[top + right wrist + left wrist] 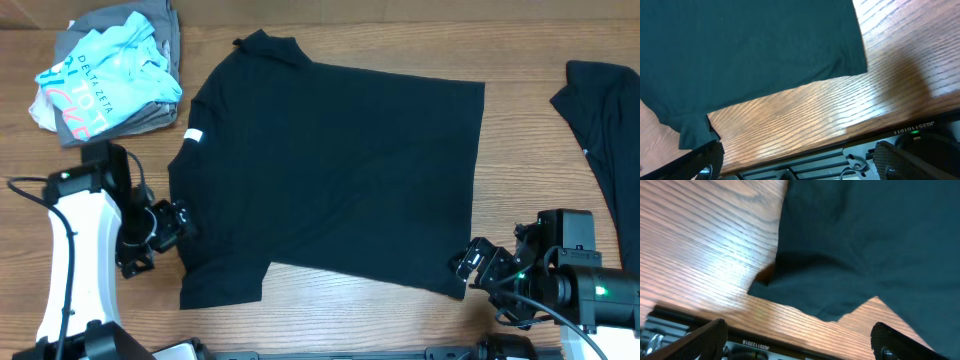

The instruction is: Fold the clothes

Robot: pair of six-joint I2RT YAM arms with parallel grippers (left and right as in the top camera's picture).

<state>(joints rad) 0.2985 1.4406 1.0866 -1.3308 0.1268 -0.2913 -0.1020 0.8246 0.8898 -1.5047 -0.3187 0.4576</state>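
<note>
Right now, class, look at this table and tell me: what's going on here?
Two robot arms are set to fold a black T-shirt lying flat on the table. The left gripper is at its near sleeve, the right gripper at a hem corner; both are open, holding nothing. No fold is made yet. A pile of clothes sits at the far left, another dark garment at the right edge.

Wooden table (330, 312) carries T-shirt (330, 170), clothes pile (110, 75), dark garment (610, 130)

You have one black T-shirt (330, 170), spread flat on the bench (350, 310), small white tag (193, 137) at its left edge.
</note>
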